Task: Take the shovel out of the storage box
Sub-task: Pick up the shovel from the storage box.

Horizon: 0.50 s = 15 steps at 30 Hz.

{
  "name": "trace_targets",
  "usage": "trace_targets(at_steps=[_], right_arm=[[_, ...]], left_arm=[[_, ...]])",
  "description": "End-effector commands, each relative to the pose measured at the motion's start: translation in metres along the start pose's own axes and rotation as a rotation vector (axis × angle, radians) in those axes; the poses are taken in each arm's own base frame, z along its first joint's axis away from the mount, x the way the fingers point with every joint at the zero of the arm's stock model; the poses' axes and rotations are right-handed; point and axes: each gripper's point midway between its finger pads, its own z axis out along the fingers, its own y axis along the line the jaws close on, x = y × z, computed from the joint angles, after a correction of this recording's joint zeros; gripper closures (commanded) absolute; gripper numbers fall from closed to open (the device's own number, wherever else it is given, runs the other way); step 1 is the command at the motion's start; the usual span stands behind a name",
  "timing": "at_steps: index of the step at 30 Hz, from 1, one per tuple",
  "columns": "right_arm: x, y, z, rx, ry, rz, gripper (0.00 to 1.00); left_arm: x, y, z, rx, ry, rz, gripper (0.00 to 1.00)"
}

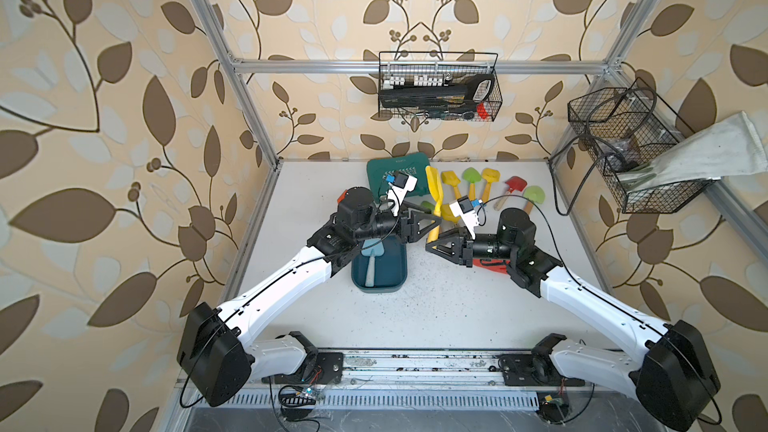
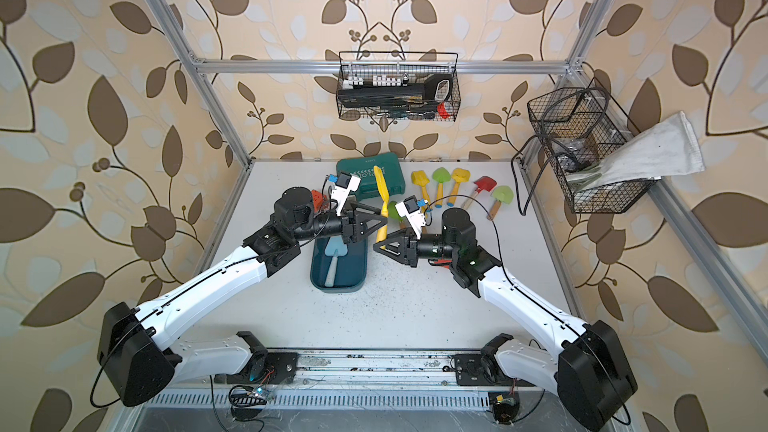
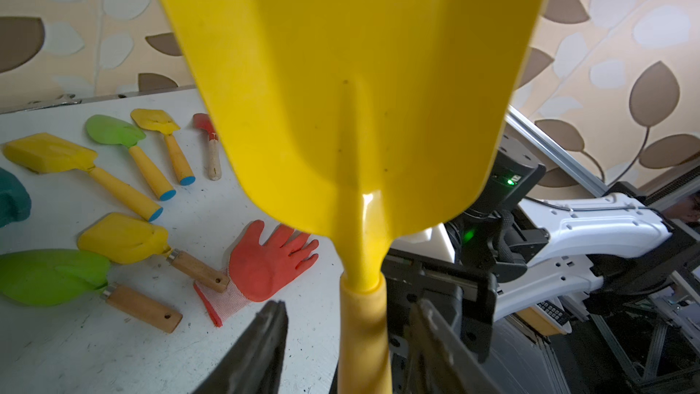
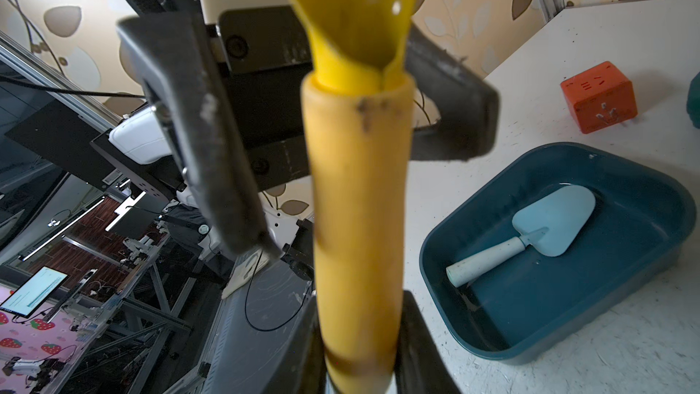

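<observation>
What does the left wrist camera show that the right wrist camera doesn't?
Only left wrist: the yellow shovel and its broad blade, spare shovels and an orange glove on the table. Only right wrist: the storage box holding a pale blue shovel, an orange block, and the right hand closed on the handle. Both: the yellow shovel's handle, with the left hand open around it.

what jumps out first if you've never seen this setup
A yellow shovel hangs upright in the air at centre, blade up, gripped at its handle by the right hand, with the left hand open around it. Next to it, a pale blue shovel lies in the teal storage box.
</observation>
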Motion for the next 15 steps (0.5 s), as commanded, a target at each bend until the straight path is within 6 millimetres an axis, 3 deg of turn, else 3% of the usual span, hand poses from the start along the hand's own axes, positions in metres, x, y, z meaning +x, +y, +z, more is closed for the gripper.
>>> trace_targets(at_steps=[1,5,10,15], right_arm=[[0.002,-0.001,-0.003,0.028,-0.007,-0.037,0.90],[0.004,-0.017,-0.008,0.136,-0.003,-0.039,0.90],[0.014,-0.071,-0.029,0.484,0.052,-0.014,0.90],[0.020,-0.100,-0.054,0.709,0.074,0.019,0.89]], left_arm=[[-0.003,-0.005,-0.014,-0.050,-0.023,0.056,0.40],[0.014,0.017,-0.028,-0.185,-0.010,0.025,0.36],[0.042,0.070,-0.053,-0.494,0.050,-0.018,0.35],[0.075,0.115,-0.071,-0.737,0.154,-0.077,0.35]])
